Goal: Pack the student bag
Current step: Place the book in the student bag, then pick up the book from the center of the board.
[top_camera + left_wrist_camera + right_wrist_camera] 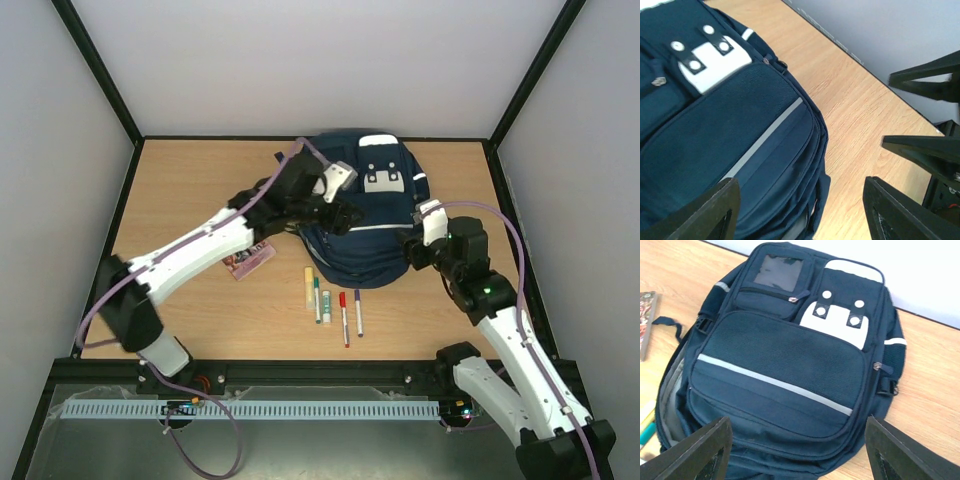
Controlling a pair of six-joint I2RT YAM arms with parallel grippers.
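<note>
The student bag (375,210) is a navy backpack with light grey stripes and white patches. It lies flat at the back middle of the table, front pockets up. My left gripper (347,215) is open and empty over the bag's left part; in its wrist view the bag (715,140) fills the left part of the space between the fingers (710,212). My right gripper (412,250) is open and empty at the bag's near right edge. In the right wrist view the whole bag (785,360) lies ahead, and its grey lining (670,395) shows at a gap along the left side.
Several pens and markers (330,300) lie side by side in front of the bag. A small book (250,260) lies left of the bag under my left arm, and also shows in the right wrist view (646,322). Black frame rails border the table.
</note>
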